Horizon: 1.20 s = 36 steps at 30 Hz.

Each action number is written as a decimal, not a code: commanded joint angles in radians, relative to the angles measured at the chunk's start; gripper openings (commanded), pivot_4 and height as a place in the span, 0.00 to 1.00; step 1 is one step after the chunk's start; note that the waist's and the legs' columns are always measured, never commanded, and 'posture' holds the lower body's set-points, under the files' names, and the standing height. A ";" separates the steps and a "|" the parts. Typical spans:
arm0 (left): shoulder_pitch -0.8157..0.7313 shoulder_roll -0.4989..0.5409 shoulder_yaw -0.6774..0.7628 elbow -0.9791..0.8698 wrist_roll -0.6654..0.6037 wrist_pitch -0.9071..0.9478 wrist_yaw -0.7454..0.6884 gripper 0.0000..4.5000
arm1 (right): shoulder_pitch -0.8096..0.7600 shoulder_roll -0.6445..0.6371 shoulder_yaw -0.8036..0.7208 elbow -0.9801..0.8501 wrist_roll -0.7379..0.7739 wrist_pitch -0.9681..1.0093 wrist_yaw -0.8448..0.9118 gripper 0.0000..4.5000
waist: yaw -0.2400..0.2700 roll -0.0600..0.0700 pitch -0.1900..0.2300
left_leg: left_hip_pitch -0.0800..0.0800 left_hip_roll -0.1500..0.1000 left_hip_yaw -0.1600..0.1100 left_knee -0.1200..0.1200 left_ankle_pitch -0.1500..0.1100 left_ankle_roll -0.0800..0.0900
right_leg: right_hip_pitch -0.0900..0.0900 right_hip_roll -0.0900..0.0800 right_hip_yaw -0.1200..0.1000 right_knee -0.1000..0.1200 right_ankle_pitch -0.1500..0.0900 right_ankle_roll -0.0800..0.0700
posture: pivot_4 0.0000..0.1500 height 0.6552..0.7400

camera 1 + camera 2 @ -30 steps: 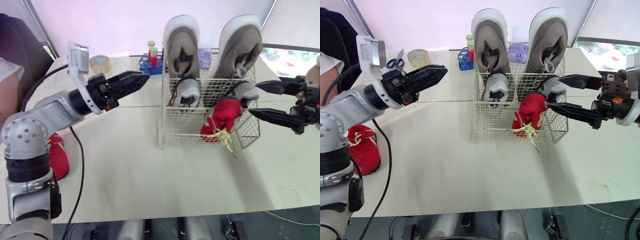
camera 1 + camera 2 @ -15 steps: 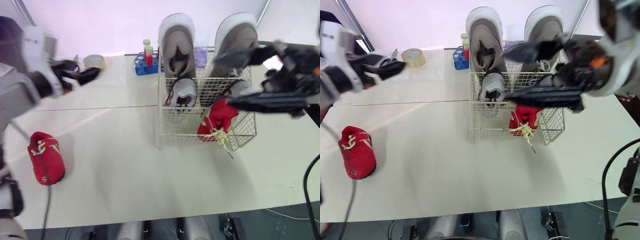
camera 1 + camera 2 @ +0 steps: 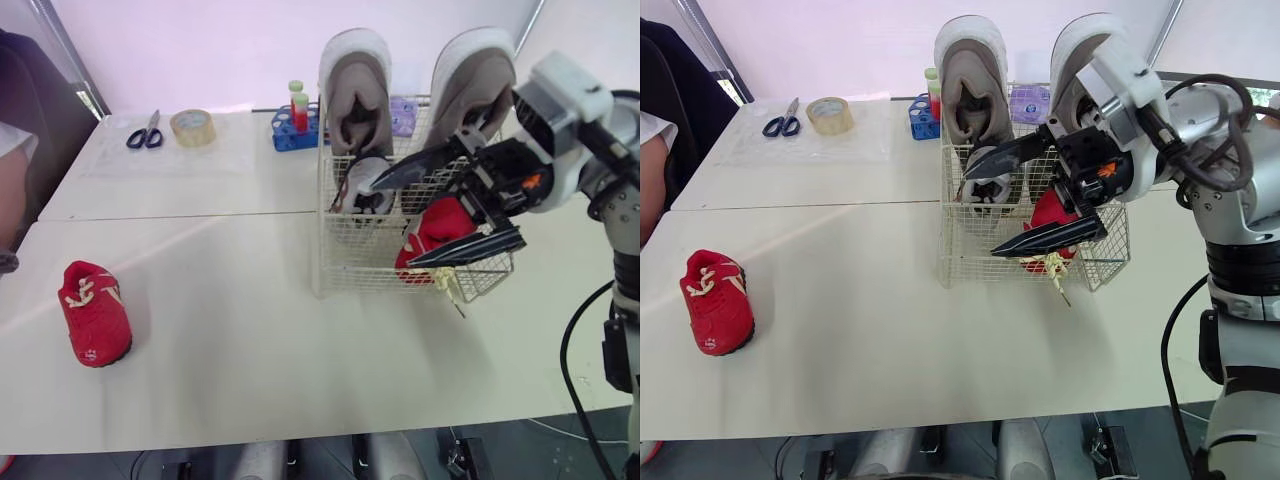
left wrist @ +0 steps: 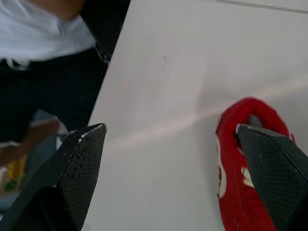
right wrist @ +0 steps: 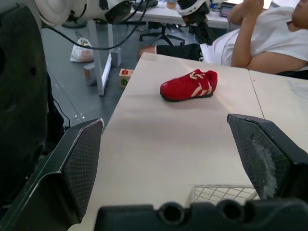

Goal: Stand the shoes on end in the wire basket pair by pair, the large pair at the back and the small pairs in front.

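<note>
Wire basket (image 3: 362, 255): stands on the pale worktop (image 3: 220, 340), right of centre in the head views. A corner of its mesh also shows in the right wrist view.
Large grey shoes (image 3: 355, 85): two, stood on end side by side along the back of the basket, rising well above its rim.
Small grey shoe (image 3: 368, 186): on end in front of the left large shoe. The right arm covers the spot beside it, so what stands there cannot be told.
Red shoe in the basket (image 3: 440, 228): tilted in the front right corner, with its yellow laces poking out through the wire.
Loose red shoe (image 3: 93, 312): flat on its sole near the worktop's left end, well apart from the basket. The right wrist view shows it side-on, and the left wrist view shows it from above, just beside one finger.
Right gripper (image 3: 390, 225): fingers spread wide and holding nothing, above the basket's front part and pointing toward the robot's left.
Left gripper (image 4: 168, 127): spread wide and empty, above the worktop's edge by the loose red shoe.
Person (image 3: 15, 170): at the worktop's left end. The right wrist view shows a seated figure in a white top beyond the shoe.
Back of worktop: scissors (image 3: 143, 130), tape roll (image 3: 192, 126), blue tube rack (image 3: 293, 125).
</note>
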 commanded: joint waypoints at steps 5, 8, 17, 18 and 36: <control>-0.034 -0.171 0.078 0.019 -0.130 0.009 0.239 0.99 | -0.018 0.011 -0.019 -0.012 -0.044 -0.014 0.014 1.00 | 0.000 0.000 -0.001 | 0.000 0.000 0.000 -0.003 0.000 0.000 | 0.000 -0.001 0.000 0.000 0.000 0.000 | 1.00 1.00; -0.080 -0.238 0.064 0.032 -0.139 0.009 0.299 0.99 | -0.020 0.007 -0.027 -0.013 -0.052 -0.003 0.006 1.00 | -0.001 -0.001 -0.001 | -0.001 0.000 0.000 -0.003 0.000 -0.001 | 0.001 -0.001 0.000 0.001 0.002 0.003 | 1.00 1.00; -0.123 -0.308 -0.063 0.166 -0.110 0.009 0.353 0.99 | 0.009 -0.026 -0.066 -0.064 -0.044 0.050 -0.040 1.00 | -0.003 -0.001 -0.001 | -0.001 -0.001 0.001 -0.003 0.000 -0.001 | 0.000 -0.001 0.001 0.001 0.002 0.004 | 1.00 1.00; -0.120 -0.310 -0.070 0.172 -0.108 0.009 0.354 0.94 | 0.015 -0.027 -0.073 -0.072 -0.039 0.057 -0.048 1.00 | -0.003 -0.001 -0.001 | -0.001 -0.001 0.001 -0.003 0.000 -0.001 | 0.000 -0.001 0.001 0.001 0.002 0.004 | 1.00 1.00; -0.437 -0.310 -0.079 -0.016 -0.021 -0.006 0.303 0.02 | 0.057 -0.049 -0.127 -0.068 -0.027 0.084 -0.125 1.00 | 0.007 -0.005 -0.002 | -0.002 -0.001 0.001 -0.001 0.001 -0.002 | 0.001 -0.001 0.001 0.002 0.003 0.003 | 1.00 1.00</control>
